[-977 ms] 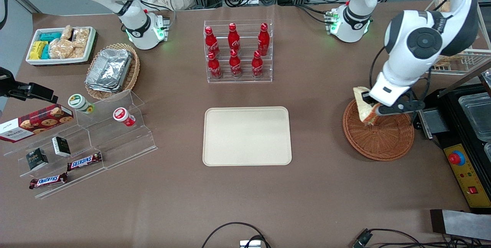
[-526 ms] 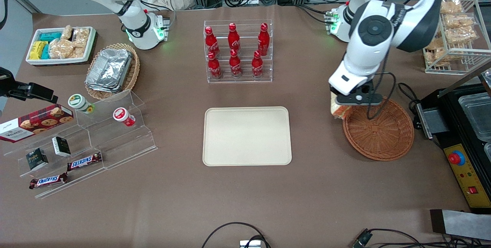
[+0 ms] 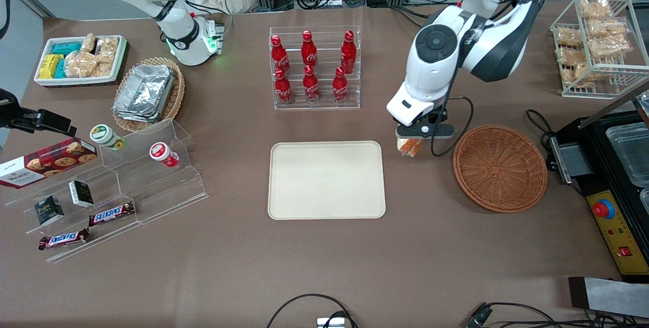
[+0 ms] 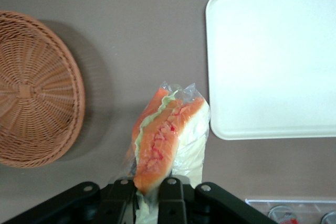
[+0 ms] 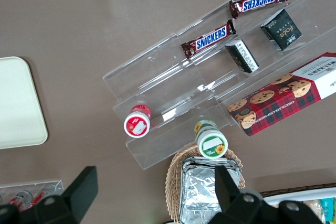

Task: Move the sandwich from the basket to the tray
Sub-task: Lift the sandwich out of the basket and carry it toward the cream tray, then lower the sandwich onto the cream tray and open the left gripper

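The gripper [image 3: 411, 140] hangs above bare table between the tray [image 3: 326, 180] and the basket [image 3: 499, 167], its fingers [image 4: 170, 199] clamped on the wrapped sandwich [image 4: 167, 137], which dangles clear of the tabletop just beside the tray's rounded corner and short rim. Farther from the front camera than the tray stands a clear rack of red bottles [image 3: 314, 68], well apart from the gripper, and a wire rack of bagged snacks [image 3: 593, 44] sits toward the working arm's end of the table. The basket holds nothing, and the tray's flat surface lies bare from rim to rim, with only open brown table [image 3: 416, 247] between the sandwich and the tray's edge.
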Robot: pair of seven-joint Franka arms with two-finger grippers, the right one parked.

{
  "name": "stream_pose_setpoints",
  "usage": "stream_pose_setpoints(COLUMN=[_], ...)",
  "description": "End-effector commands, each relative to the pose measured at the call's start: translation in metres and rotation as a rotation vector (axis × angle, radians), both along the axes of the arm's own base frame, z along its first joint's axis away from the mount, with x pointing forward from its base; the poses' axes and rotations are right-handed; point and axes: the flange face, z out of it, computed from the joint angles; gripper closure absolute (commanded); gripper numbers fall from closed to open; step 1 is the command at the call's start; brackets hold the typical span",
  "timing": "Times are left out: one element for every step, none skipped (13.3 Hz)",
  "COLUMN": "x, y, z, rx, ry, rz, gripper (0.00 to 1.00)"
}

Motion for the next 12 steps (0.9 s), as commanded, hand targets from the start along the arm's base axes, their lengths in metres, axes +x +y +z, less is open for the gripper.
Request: stream_pose_setpoints(x=[0.014,0.015,0.016,0.018,0.021,0.026,0.030,0.025,0.026,0.034,0.041,0.043], y=[-0.039,-0.050,-0.058,-0.066,-0.070,-0.070,-0.072,-0.084,-0.089,-0.090,-0.091,-0.097], z=[-0.017,-0.026,-0.033,-0.039,-0.045,-0.054,-0.059,-0.065,-0.070,-0.077,-0.085,-0.094], rx=[0.021,0.041,0.054,0.049,0.042,0.047,0.051,0.051,0.048,0.044,0.061,0.075], ry=[-0.001,0.007,0.021,0.030,0.039,0.045,0.043,0.047,0.054,0.055,0.035,0.019], rz=[0.020,0.011,0.001,-0.005,-0.010,-0.013,-0.019,-0.041,-0.045,-0.029,-0.011,0.005], gripper=[1.00,1.00,1.00,1.00,1.00,1.00,1.00,1.00,1.00,1.00,1.00,1.00])
